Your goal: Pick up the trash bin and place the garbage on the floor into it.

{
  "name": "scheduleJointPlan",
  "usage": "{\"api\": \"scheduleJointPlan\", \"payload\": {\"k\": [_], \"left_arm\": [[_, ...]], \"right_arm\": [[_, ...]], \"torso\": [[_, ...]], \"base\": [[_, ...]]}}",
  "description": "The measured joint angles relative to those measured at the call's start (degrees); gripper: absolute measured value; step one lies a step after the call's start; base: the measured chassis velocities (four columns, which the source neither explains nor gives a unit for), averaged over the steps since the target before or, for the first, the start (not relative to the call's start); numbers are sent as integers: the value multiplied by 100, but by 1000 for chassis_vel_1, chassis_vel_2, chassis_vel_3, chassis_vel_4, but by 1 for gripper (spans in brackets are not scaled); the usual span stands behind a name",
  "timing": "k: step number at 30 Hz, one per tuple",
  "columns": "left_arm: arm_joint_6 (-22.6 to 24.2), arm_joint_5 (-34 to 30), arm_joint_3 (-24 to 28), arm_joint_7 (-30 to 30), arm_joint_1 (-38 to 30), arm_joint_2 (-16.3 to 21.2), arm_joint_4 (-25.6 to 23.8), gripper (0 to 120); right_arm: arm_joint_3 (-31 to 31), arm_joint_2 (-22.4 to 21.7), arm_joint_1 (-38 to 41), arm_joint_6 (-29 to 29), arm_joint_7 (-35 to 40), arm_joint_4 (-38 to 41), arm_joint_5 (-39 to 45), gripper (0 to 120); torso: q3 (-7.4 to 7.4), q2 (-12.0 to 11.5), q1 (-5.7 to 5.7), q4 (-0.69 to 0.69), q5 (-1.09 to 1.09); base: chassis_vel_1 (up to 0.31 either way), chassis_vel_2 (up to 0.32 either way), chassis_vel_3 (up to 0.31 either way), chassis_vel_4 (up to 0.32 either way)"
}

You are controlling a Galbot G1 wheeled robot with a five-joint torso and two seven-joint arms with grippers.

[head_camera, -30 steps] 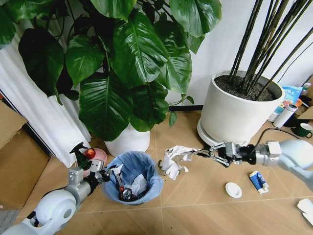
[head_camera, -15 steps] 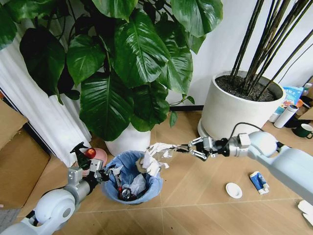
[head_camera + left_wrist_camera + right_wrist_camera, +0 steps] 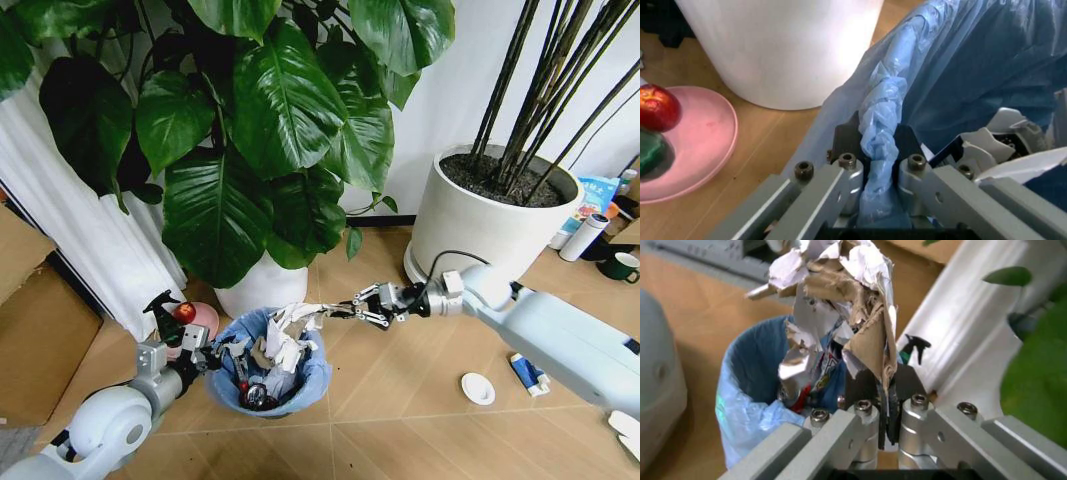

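One bin (image 3: 268,365) stands on the floor at near left, the left claw (image 3: 877,167) pinching its crinkly blue liner (image 3: 960,65) at the rim. The right claw (image 3: 338,310) grips one crumpled paper wad (image 3: 285,335) over the bin's mouth; its wrist view reveals torn brown card. Right: one white disc (image 3: 477,388), one blue-white packet (image 3: 527,370).

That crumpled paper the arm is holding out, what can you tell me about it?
The crumpled paper is a ragged wad, white with torn brown cardboard-like patches. The right gripper is shut on one edge, so it hangs over the open mouth of the trash bin, its lower part down among litter already inside. The bin is small, lined with a crinkly light-blue bag, and the left gripper is shut on its rim.
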Motion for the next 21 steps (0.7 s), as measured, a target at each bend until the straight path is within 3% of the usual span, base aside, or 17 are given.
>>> {"api": "scheduleJointPlan", "payload": {"k": [5, 21], "left_arm": [[13, 4, -11, -1, 30, -13, -5, 1], [28, 3, -11, -8, 72, -59, -74, 1]], "right_arm": [[-347, 268, 455, 53, -176, -206, -181, 0], [-450, 673, 754, 309, -548, -435, -983, 3]], "torso": [[0, 0, 0, 1, 1], [0, 0, 0, -1, 1]], "base": [[0, 0, 0, 0], [0, 0, 0, 0]]}}
